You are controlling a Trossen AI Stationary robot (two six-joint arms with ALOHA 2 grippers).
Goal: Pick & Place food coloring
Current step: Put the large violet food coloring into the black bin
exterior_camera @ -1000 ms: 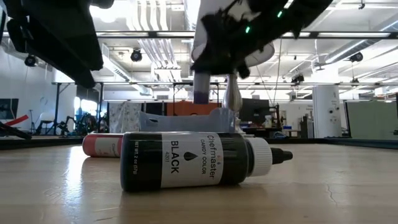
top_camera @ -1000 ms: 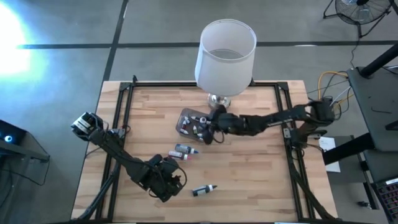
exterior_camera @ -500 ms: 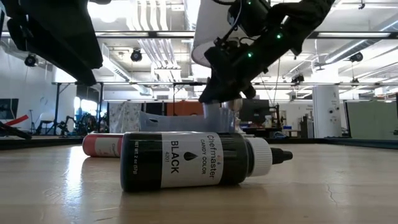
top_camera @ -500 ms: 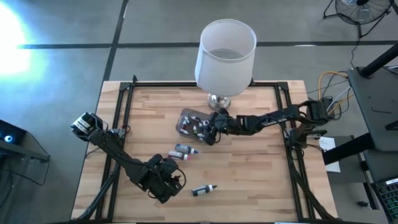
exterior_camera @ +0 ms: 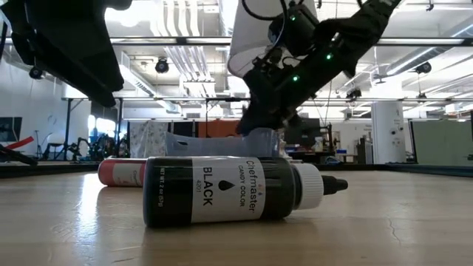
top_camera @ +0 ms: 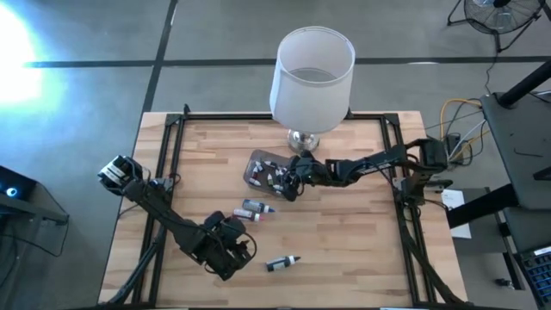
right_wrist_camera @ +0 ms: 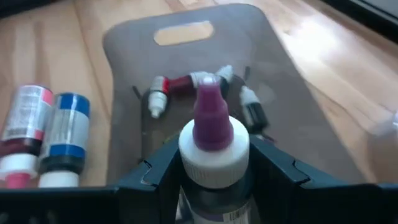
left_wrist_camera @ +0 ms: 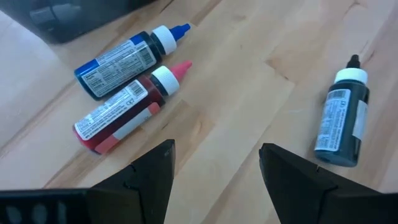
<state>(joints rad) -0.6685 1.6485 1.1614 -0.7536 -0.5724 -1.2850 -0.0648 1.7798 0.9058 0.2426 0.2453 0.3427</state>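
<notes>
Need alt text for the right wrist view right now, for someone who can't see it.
The right gripper grips a purple-capped bottle above the translucent tub, where a few small bottles lie. Two more bottles, red and blue, lie side by side on the wooden table.

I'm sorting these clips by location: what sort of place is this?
Most likely a robotics lab in a big industrial hall. A wooden table with two mounted arms stands on bare concrete; exposed ceiling pipes and racks show behind, and a fan stands nearby.
</notes>
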